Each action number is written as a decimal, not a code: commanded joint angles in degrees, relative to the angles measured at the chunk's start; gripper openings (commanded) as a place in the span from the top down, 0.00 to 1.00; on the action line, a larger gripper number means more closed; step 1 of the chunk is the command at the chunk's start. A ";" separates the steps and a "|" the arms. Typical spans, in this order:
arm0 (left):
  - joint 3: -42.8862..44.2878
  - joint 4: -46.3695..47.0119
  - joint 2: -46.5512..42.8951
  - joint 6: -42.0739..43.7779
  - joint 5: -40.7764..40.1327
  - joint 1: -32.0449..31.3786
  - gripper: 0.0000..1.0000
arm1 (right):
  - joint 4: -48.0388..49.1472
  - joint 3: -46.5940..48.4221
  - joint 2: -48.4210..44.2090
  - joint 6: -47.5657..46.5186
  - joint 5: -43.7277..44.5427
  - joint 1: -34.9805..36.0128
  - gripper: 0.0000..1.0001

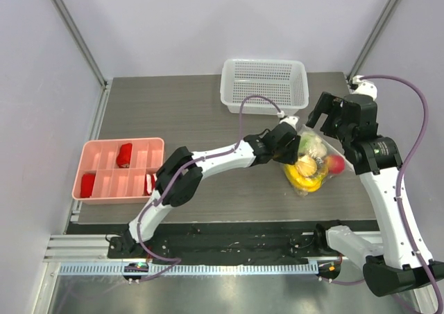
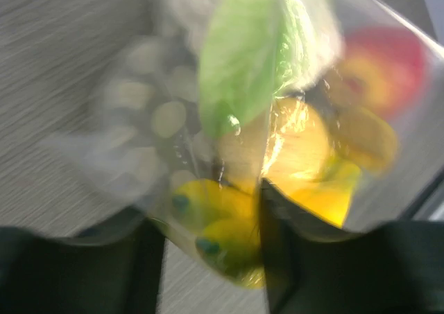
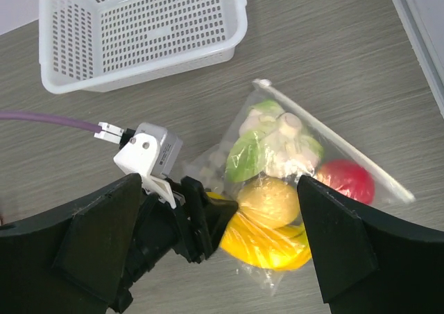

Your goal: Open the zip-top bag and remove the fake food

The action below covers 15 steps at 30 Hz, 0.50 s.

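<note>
The zip-top bag point(image 1: 313, 163) lies on the table right of centre, its zip edge point(image 3: 333, 137) toward the right arm. Inside show the cauliflower point(image 3: 277, 141), red fruit point(image 3: 345, 180), yellow-orange fruit point(image 3: 269, 199) and banana bunch point(image 3: 270, 245). My left gripper point(image 1: 288, 146) is at the bag's left side. In the blurred left wrist view its jaws point(image 2: 211, 258) are closing on the bag around the banana tips point(image 2: 222, 231), with the green leaf point(image 2: 243, 57) above. My right gripper point(image 1: 333, 116) is open and empty, hovering above the bag point(image 3: 222, 189).
A white perforated basket point(image 1: 263, 85) stands at the back, just behind the bag. A pink tray point(image 1: 104, 182) with red pieces lies at the left. The left arm's purple cable point(image 3: 41, 120) runs in front of the basket.
</note>
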 commanded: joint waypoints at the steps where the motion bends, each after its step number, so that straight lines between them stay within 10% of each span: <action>1: -4.68 1.22 -5.71 1.68 -6.68 1.16 0.79 | 1.19 0.13 -1.90 -1.99 -5.49 0.33 0.00; 4: -10.04 -0.36 -9.75 2.21 -8.44 3.87 1.00 | 2.69 -2.16 -1.73 -1.37 -8.23 0.59 0.00; 15: -35.53 -5.27 -32.51 5.46 -16.70 12.24 0.99 | 6.81 -10.86 6.79 0.12 -8.41 13.86 0.00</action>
